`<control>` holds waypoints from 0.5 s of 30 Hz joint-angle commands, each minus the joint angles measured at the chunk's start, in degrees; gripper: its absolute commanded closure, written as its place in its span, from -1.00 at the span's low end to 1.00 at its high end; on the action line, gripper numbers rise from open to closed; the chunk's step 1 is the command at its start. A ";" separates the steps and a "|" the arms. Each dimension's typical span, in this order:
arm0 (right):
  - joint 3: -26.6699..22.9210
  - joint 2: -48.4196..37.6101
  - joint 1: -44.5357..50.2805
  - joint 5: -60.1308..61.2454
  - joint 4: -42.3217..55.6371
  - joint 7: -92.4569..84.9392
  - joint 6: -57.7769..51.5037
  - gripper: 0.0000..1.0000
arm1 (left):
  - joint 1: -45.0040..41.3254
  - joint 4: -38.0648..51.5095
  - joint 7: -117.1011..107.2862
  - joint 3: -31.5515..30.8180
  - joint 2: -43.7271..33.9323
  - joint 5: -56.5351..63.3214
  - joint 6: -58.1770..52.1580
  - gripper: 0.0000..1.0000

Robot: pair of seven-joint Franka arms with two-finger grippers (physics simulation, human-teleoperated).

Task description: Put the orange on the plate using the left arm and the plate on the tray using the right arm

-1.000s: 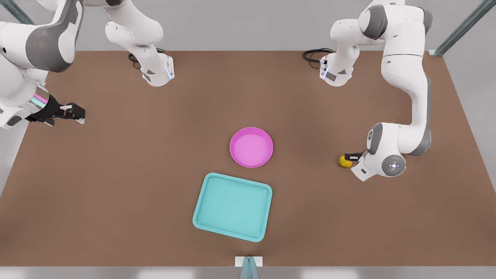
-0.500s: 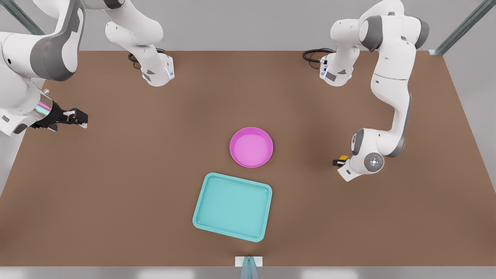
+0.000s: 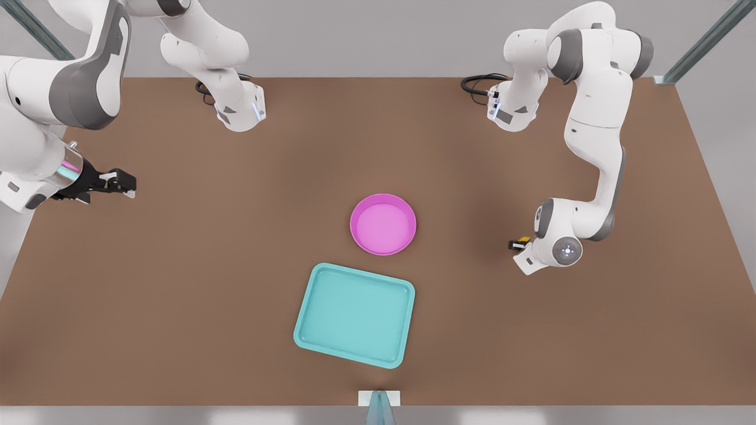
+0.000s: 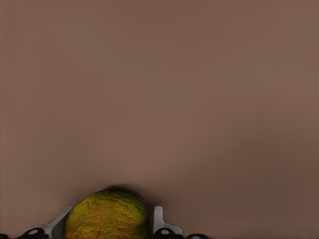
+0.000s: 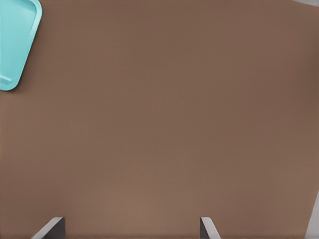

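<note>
The orange [image 3: 524, 239] rests on the brown table at the front view's right, mostly hidden under the left arm's wrist. My left gripper [image 3: 520, 242] is down over it. In the left wrist view its fingers [image 4: 158, 221] press both sides of the bumpy orange [image 4: 107, 216]. The magenta plate [image 3: 383, 224] sits mid-table with nothing in it, and the teal tray [image 3: 354, 316] lies just in front of it, apart from it. My right gripper [image 3: 121, 183] hovers open at the front view's far left. One corner of the tray [image 5: 15, 40] shows in the right wrist view.
Both arm bases [image 3: 239, 109] [image 3: 512, 109] stand at the table's back edge with black cables. A small white bracket [image 3: 378, 398] sits at the front edge. Bare brown tabletop separates the orange from the plate.
The left arm lowered over the orange and shifted slightly toward the plate, covering most of the fruit. The right gripper drifted a little downward at the front view's left.
</note>
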 commanded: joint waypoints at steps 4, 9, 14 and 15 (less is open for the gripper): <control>0.04 0.03 0.01 0.06 0.03 -0.86 0.03 -1.00 | 0.00 0.10 0.85 -0.08 0.04 -0.04 0.88 -0.52; 0.04 0.03 -0.17 0.06 -0.06 -0.86 0.03 -1.00 | -1.92 1.41 -6.18 -2.80 -2.86 -0.39 -5.79 -0.52; -0.05 0.39 -0.17 0.06 0.03 -0.86 0.12 -1.00 | -10.45 7.91 -38.87 -21.96 -1.72 -0.83 -18.98 -0.53; -0.05 0.39 -0.08 0.06 0.03 -0.86 0.12 -1.00 | -14.58 11.87 -44.32 -21.96 1.36 -1.80 -18.46 -0.53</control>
